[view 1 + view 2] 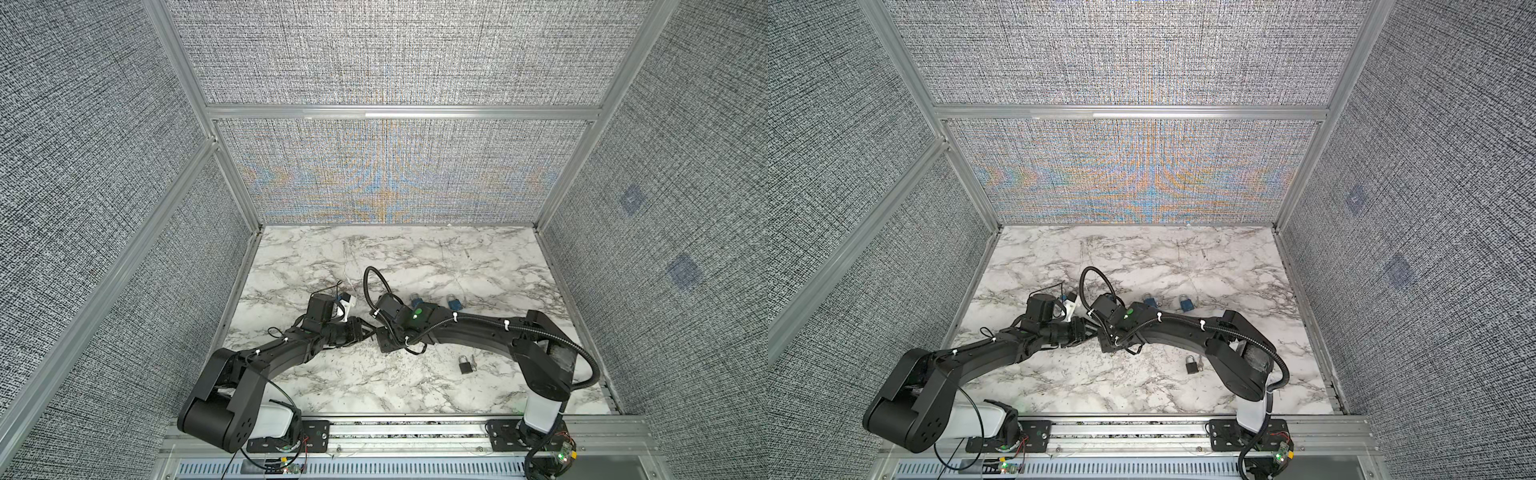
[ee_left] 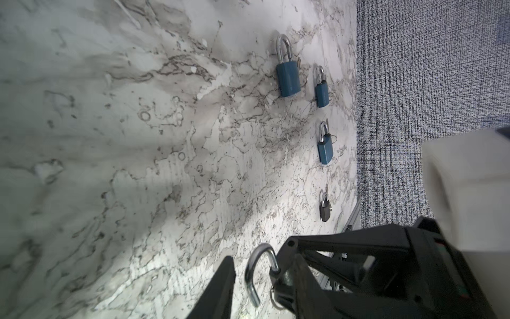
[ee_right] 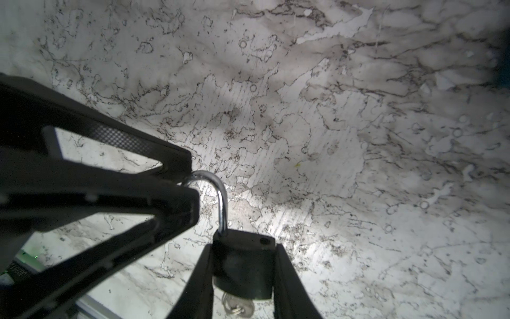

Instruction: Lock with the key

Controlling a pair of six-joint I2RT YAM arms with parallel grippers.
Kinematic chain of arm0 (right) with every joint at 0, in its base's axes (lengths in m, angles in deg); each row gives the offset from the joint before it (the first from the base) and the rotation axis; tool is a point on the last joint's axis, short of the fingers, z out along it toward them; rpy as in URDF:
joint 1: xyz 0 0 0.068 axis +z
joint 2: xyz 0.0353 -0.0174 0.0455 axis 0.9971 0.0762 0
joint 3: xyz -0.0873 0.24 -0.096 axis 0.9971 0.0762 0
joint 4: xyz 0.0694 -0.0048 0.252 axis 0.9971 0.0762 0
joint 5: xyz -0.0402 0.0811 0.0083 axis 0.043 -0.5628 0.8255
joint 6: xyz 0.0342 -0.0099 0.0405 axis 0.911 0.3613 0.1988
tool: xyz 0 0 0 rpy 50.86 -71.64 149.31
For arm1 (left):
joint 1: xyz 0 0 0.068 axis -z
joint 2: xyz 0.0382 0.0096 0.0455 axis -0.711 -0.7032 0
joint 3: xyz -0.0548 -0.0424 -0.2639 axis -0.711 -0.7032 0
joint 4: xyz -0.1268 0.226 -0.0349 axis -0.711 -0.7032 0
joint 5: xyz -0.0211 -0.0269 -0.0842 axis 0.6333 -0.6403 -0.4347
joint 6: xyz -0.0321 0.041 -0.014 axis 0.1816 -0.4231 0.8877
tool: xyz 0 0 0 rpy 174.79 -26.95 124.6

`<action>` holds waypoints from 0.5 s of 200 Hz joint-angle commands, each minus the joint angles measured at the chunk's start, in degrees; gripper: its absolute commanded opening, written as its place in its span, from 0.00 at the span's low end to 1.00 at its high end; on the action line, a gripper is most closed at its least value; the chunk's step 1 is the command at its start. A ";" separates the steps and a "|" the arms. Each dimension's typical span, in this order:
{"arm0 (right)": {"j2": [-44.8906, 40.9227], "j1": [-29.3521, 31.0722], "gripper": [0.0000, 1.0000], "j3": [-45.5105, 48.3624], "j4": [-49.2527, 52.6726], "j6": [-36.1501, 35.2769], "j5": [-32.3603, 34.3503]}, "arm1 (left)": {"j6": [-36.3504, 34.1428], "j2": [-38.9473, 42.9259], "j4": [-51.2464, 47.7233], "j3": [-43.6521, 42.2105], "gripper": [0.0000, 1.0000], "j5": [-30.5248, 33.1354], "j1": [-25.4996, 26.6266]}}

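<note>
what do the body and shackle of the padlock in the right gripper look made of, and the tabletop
Padlock body: matte black, likely painted or coated metal; no shine, so plastic cannot be ruled out.
Shackle: bright polished metal, probably steel, with sharp highlights.
Tabletop: white with grey veins, marble-look; scuffs and flaked patches suggest a printed film, not stone.

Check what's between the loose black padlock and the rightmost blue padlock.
The right arm's forearm crosses between black padlock and blue padlock, seen in both top views.

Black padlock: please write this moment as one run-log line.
right gripper: shut on black padlock | shackle: open | key: sticks out below body | left gripper: jaws astride shackle, not clamped
</note>
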State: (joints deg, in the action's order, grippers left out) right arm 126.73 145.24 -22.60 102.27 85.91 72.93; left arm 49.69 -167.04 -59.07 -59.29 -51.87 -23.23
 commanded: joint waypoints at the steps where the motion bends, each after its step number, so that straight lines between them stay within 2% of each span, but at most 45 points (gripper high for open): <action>1: -0.47 -0.02 0.25 -0.10 -0.75 0.36 -0.26 | 0.45 -0.25 2.25 0.00 0.34 -0.89 0.23; 56: -0.81 -0.02 0.25 -0.28 -0.90 0.48 -0.52 | 0.71 -0.66 3.17 -0.09 0.24 -1.20 0.50; 100: -0.97 0.02 0.24 -0.45 -0.98 0.44 -0.68 | 1.17 -1.26 4.25 -0.44 0.21 -1.55 0.56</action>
State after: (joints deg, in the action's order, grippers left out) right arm 126.19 145.20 -22.62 102.25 85.91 72.12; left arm 50.98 -168.04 -56.56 -59.66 -52.37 -22.68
